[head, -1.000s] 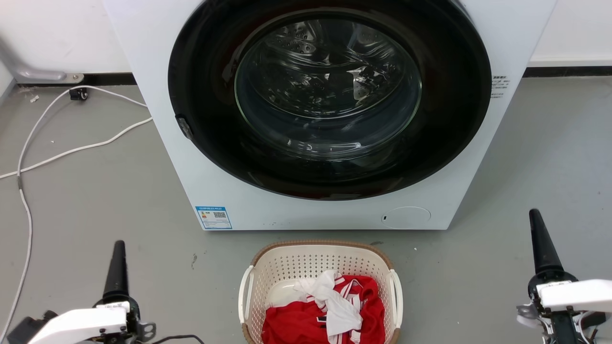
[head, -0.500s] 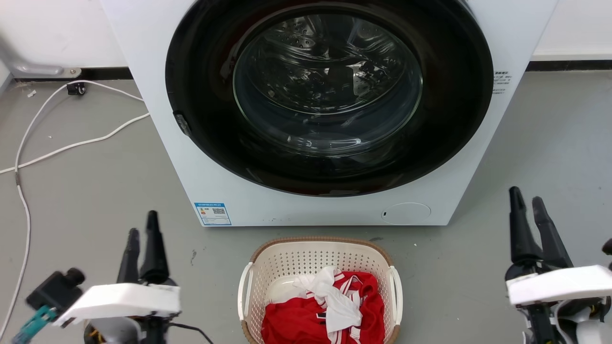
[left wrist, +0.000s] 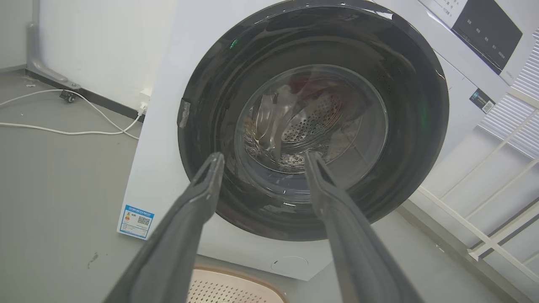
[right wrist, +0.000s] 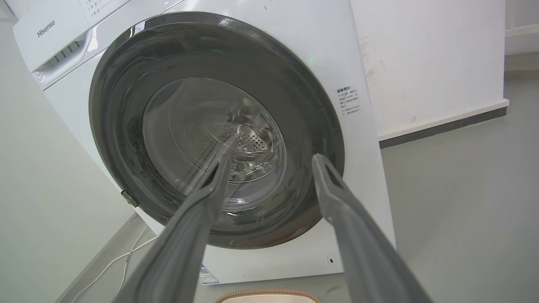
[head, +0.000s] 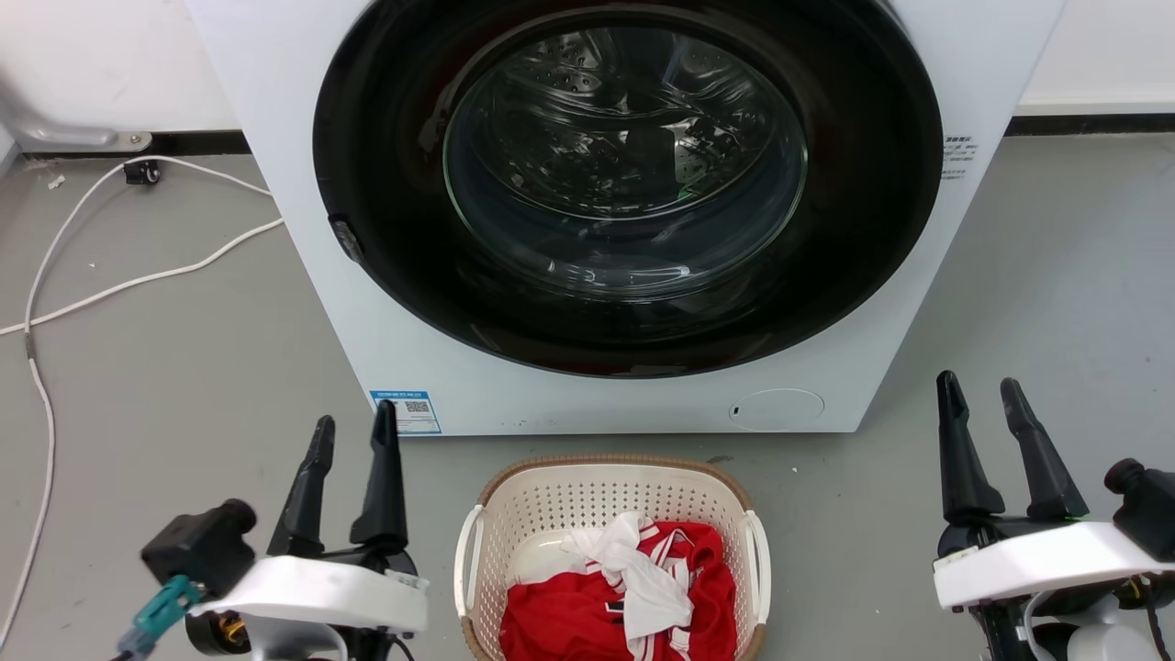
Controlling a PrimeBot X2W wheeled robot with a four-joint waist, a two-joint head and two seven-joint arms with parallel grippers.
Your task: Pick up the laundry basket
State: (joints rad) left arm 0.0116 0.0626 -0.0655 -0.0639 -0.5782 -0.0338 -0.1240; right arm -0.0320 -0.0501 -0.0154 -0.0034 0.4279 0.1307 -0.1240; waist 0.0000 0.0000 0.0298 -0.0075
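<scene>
The laundry basket (head: 606,500) is cream-white and perforated, with a brown rim and white side handles. It stands on the floor at the bottom centre of the head view, holding red and white clothes (head: 633,588). My left gripper (head: 353,427) is open, to the left of the basket and apart from it. On the other side my right gripper (head: 978,395) is open too, well clear of the basket. The basket's far rim (left wrist: 236,275) peeks in below the left gripper (left wrist: 263,158), and a sliver of that rim (right wrist: 265,292) lies under the right gripper (right wrist: 273,158).
A white front-loading washing machine (head: 606,404) with a shut round dark door (head: 624,184) stands right behind the basket. White cables (head: 138,280) trail over the grey floor at the left. A wall and dark skirting run behind.
Both grippers went from a single-finger side-on look to showing two spread fingers. The left gripper moved up and rightward toward the basket; the right shifted left. The camera tilted slightly.
</scene>
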